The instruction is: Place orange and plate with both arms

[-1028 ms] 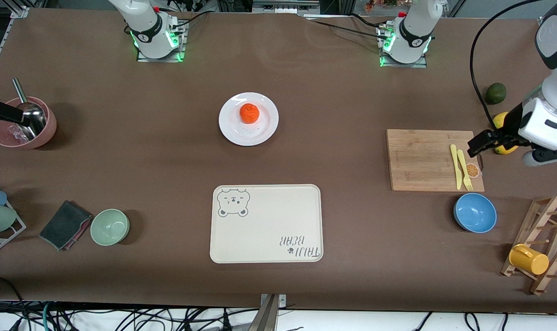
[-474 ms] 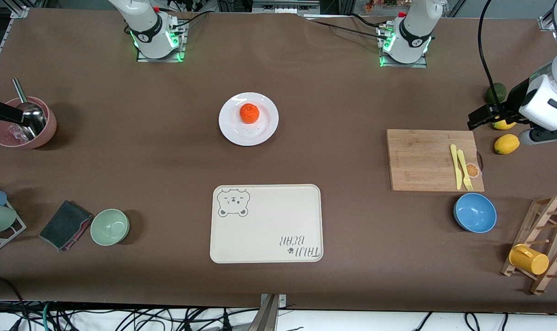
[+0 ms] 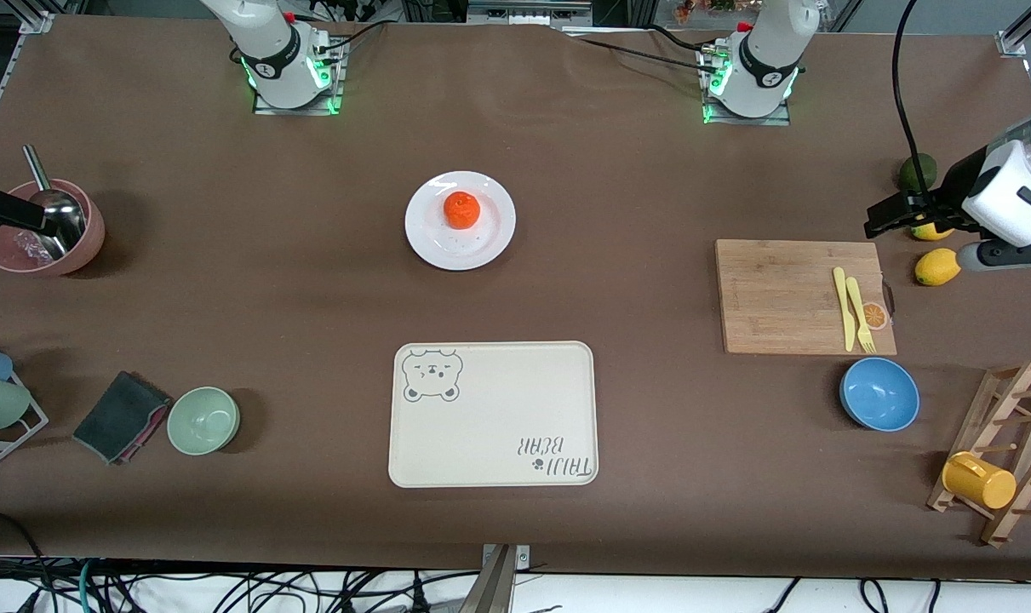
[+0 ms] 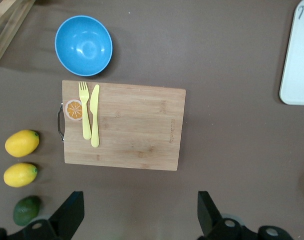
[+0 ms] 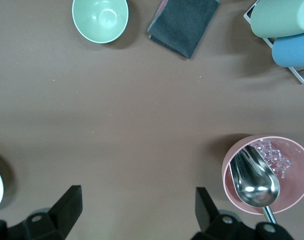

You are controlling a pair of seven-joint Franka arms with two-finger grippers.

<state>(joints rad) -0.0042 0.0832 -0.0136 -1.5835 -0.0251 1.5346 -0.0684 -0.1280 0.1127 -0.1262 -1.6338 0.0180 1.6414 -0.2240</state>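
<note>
While the orange [image 3: 461, 209] sits on the plate [image 3: 491, 239] mid-table, toward the bases and farther from the front camera than the bear-print tray [image 3: 492, 415], I see both claws well apart from it. As a round fruit on a round plate, neither shows me a long axis or heading; the plate lies flat. My left gripper [image 4: 139, 212] hangs with its fingers spread wide and empty at the left arm's end, over bare table beside the cutting board [image 3: 792, 295], near two lemons [image 4: 21, 143] and an avocado [image 4: 26, 210]. On the board lie a yellow fork [image 4: 84, 110] and knife [image 4: 95, 115]; the blue bowl [image 3: 879, 393] sits nearer the camera. My right gripper [image 5: 137, 210] is also open, holding nothing, over bare table at the right arm's end, beside the pink bowl [image 5: 271, 197] with its metal scoop [image 5: 254, 177]. A green bowl [image 3: 203, 420] and folded dark cloth [image 3: 120, 416] lie nearer the camera. Brown covering spans the table [image 3: 311, 281]; cables trail below its near edge.
</note>
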